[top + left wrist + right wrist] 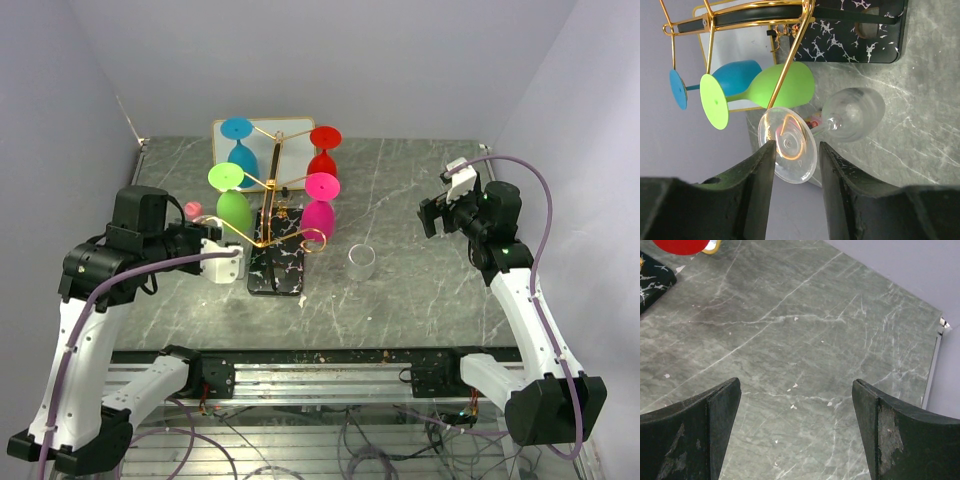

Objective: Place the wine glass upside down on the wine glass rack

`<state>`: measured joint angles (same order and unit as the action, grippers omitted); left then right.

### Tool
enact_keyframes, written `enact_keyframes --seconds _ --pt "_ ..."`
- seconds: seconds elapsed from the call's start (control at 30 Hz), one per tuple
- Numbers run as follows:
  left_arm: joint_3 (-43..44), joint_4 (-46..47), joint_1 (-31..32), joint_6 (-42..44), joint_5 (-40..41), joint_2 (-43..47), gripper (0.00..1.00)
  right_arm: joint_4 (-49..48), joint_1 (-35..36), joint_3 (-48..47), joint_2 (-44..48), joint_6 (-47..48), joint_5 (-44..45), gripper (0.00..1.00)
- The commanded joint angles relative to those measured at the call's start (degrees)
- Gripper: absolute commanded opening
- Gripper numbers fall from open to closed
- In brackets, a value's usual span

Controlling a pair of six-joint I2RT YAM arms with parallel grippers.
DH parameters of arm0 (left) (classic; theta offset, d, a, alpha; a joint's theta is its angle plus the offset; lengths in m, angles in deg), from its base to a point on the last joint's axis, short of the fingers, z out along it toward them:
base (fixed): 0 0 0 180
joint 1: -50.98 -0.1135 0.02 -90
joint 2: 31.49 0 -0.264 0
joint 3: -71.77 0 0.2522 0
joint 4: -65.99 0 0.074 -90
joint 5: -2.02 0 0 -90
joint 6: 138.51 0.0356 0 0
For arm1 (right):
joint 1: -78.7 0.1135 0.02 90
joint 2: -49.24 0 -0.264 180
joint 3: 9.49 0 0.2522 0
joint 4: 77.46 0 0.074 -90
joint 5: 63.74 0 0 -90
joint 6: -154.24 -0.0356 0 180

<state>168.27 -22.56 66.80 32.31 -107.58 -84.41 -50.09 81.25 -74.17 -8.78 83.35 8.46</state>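
Crowding clear wine glass (855,112): green glass (785,87) just beside, blue glass (735,77) behind

Bright, even light with soft shadows on the table (420,300); wrist views show the jaws slightly blurred.

Overhead and left-wrist views sharing rack (276,262)

The wine glass rack (272,205) is finished in gold, its base (280,268) patterned black with white veins. A blue glass (241,155), a green glass (234,208), a red glass (323,160) and a magenta glass (318,215) are seen. The wine glass (850,115) is clear. The surface (420,300) is veined grey.
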Motion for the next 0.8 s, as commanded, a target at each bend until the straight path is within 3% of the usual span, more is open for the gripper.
enact_keyframes --seconds 0.0,0.13,0.23,0.37,0.47,0.6,0.77 --pt "0.0 -1.3 -0.6 0.9 -3.0 1.2 0.51 -0.4 -0.6 1.0 -0.4 0.4 -0.8 0.92" --pt "0.1 -1.3 -0.5 -1.1 -4.3 2.3 0.58 1.3 -0.8 0.4 -1.6 1.3 -3.6 0.93" --pt "0.6 -0.1 -0.5 -4.2 -6.9 3.3 0.69 4.0 -0.8 -1.2 -2.8 2.1 -6.4 0.93" --pt "0.5 7.5 -0.5 -17.2 -8.7 5.0 0.9 12.1 -0.6 -5.9 -4.9 4.9 -14.2 0.9" --pt "-0.7 13.9 -0.6 -28.1 -8.5 5.9 0.99 17.2 0.2 -7.9 -5.0 7.7 -18.8 0.89" --pt "-1.7 22.4 -0.6 -42.6 -4.3 6.6 0.99 21.4 3.2 -9.3 -4.3 10.1 -20.7 0.89" --pt "-2.9 29.4 -1.5 -50.8 3.4 7.5 1.0 24.5 10.1 -13.5 -7.2 9.6 -16.1 0.86"
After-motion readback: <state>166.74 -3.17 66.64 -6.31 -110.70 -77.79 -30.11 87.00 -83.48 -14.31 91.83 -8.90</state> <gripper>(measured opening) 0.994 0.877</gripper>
